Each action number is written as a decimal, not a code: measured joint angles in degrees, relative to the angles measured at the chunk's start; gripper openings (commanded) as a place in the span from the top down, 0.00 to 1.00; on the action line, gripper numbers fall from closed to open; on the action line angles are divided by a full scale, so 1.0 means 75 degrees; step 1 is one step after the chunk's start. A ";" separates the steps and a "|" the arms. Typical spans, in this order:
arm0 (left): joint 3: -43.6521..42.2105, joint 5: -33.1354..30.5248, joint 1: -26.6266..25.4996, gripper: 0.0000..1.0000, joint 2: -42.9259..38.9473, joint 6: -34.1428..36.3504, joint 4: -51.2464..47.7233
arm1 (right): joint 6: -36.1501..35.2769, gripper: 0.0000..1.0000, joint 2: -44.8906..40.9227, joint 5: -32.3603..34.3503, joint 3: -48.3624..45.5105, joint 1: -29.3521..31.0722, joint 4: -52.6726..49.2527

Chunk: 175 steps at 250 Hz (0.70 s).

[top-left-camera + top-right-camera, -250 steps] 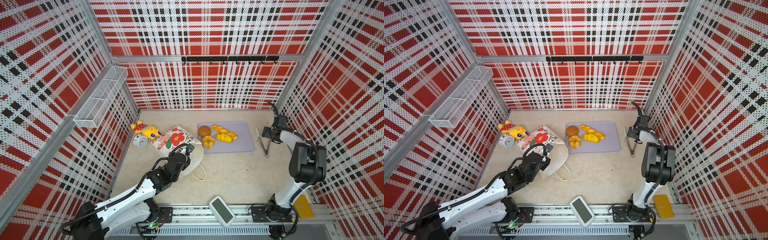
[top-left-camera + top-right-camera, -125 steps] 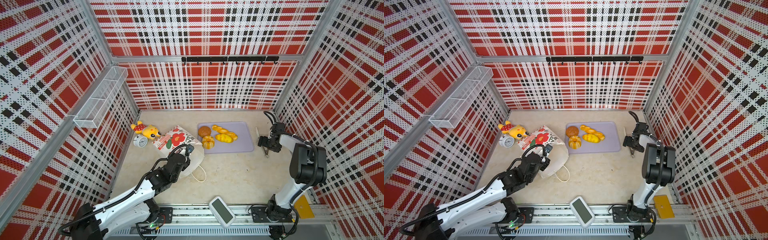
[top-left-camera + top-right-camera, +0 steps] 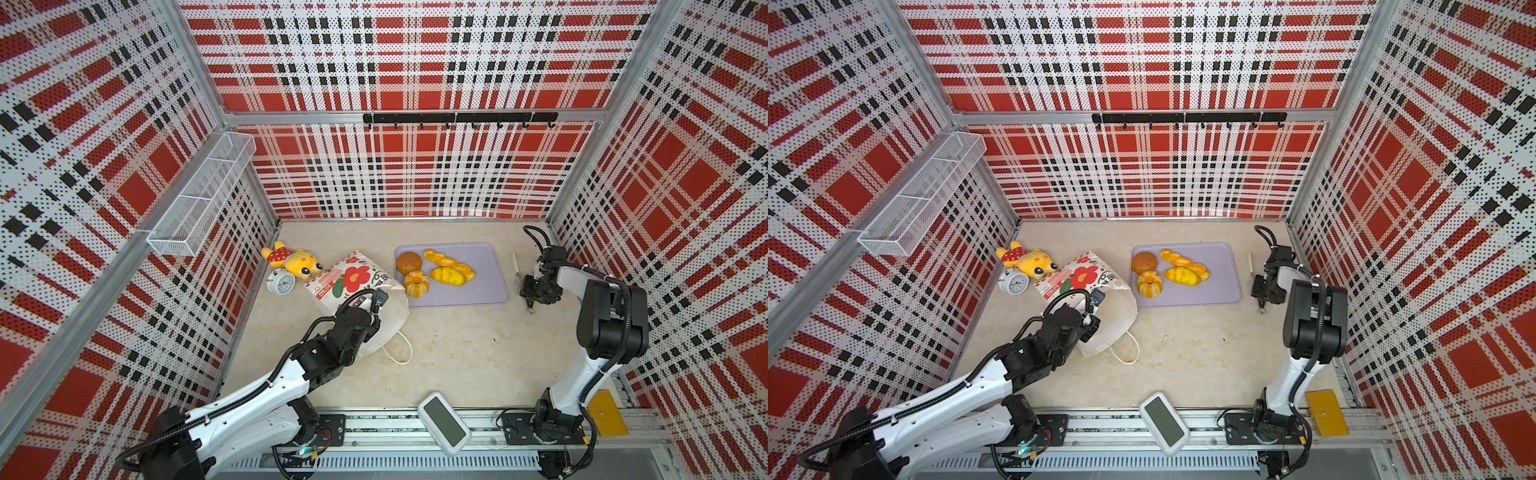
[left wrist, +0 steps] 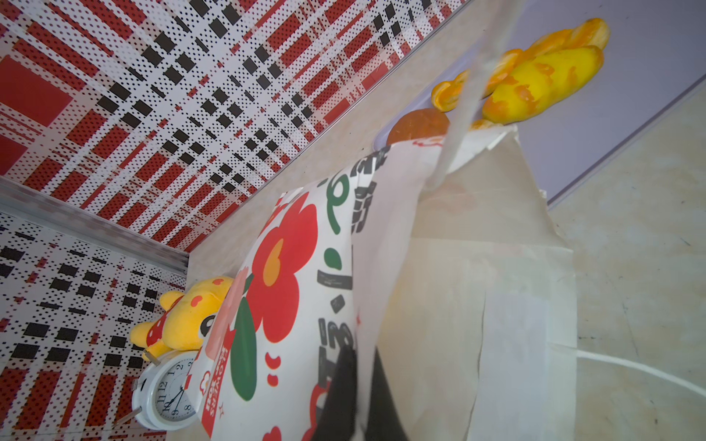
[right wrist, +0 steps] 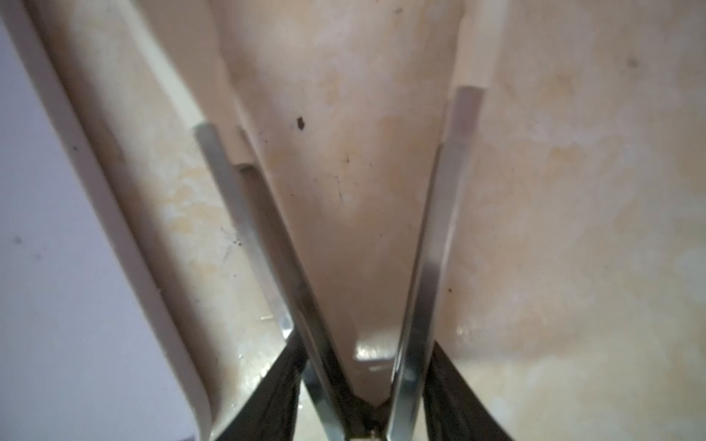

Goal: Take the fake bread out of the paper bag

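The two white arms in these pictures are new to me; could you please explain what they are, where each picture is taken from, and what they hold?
They are two robot arms at a table, each ending in a pincer. Two pictures look down from overhead; the other two come from cameras on the wrists. The left pincer pinches the rim of a flowered paper bag. The right pincer is closing on metal tongs beside a lilac tray, where four pieces of toy bread lie. A plush toy and an alarm clock sit near a wall.
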 measured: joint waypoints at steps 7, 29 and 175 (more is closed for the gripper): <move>0.0000 -0.0003 -0.0003 1.00 0.0000 0.0006 -0.0003 | -0.0009 0.63 0.0015 -0.0003 0.0009 0.0000 0.0015; 0.0000 -0.0020 -0.0015 1.00 -0.0015 0.0017 -0.0012 | -0.0038 0.69 0.0017 -0.0035 0.0020 0.0003 0.0044; 0.0000 -0.0026 -0.0047 1.00 -0.0131 0.0044 -0.0035 | 0.0475 0.71 -0.4331 -0.2174 -0.1279 0.0146 -0.0708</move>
